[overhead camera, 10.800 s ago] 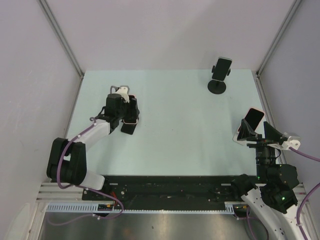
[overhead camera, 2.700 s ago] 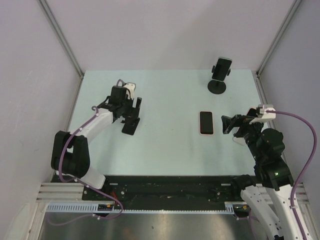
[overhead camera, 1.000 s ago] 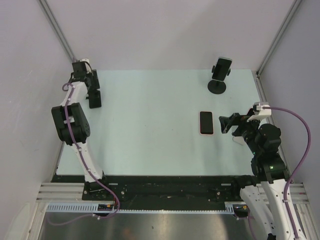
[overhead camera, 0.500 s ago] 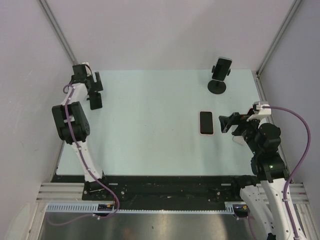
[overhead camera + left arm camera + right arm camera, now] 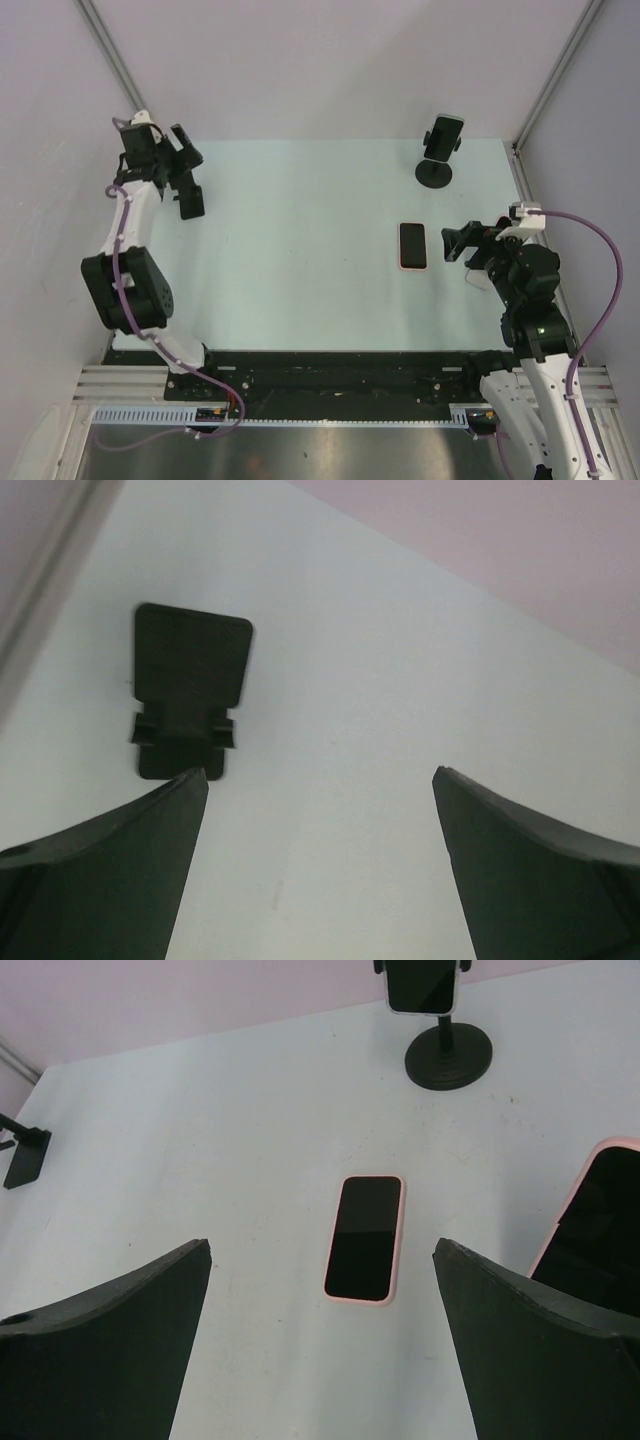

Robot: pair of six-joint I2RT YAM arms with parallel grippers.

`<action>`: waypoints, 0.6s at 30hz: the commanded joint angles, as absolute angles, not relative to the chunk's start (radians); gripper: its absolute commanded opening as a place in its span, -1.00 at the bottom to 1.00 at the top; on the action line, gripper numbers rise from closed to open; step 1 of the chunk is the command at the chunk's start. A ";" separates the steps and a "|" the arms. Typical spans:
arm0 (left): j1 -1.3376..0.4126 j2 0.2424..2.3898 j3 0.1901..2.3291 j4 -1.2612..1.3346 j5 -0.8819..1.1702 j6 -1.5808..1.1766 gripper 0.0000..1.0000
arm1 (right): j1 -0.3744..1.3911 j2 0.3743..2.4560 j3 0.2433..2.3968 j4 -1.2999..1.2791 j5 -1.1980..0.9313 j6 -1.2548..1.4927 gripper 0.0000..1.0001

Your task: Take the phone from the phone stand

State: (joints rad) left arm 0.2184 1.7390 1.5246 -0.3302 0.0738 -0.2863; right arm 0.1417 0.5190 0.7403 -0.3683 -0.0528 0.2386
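A pink-cased phone (image 5: 413, 245) lies flat, screen up, on the pale table; it also shows in the right wrist view (image 5: 366, 1237). My right gripper (image 5: 454, 244) is open and empty just right of it, jaws wide in the right wrist view (image 5: 322, 1243). A small black folding phone stand (image 5: 190, 202) stands empty at the far left, also seen in the left wrist view (image 5: 188, 700). My left gripper (image 5: 184, 157) is open and empty above and behind that stand, as the left wrist view (image 5: 320, 771) shows.
A second phone (image 5: 443, 136) sits clamped on a round-based black stand (image 5: 434, 173) at the far right, seen too in the right wrist view (image 5: 447, 1055). Another pink-cased phone (image 5: 598, 1222) leans at the right edge beside my right arm. Walls close the left, far and right sides.
My left gripper carried the black stand from mid-left to the far-left corner, then drew back from it, leaving it standing. The pink phone came to lie flat. My right arm moved sideways and down.
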 commanded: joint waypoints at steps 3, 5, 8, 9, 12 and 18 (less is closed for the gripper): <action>0.195 1.554 1.309 -0.319 0.325 -0.502 1.00 | 0.138 0.548 0.750 -0.348 0.055 0.284 0.99; 0.154 1.484 1.266 -0.319 0.322 -0.480 1.00 | 0.140 0.560 0.753 -0.356 0.054 0.293 0.99; 0.094 1.357 1.175 -0.319 0.276 -0.431 1.00 | 0.138 0.587 0.764 -0.382 0.107 0.314 0.99; 0.081 1.324 1.131 -0.319 0.265 -0.407 1.00 | 0.137 0.603 0.768 -0.391 0.127 0.321 0.99; 0.026 1.188 1.036 -0.319 0.223 -0.378 1.00 | 0.138 0.627 0.790 -0.437 0.230 0.347 1.00; -0.138 0.976 0.867 -0.321 0.115 -0.266 1.00 | 0.140 0.713 0.831 -0.502 0.435 0.385 0.99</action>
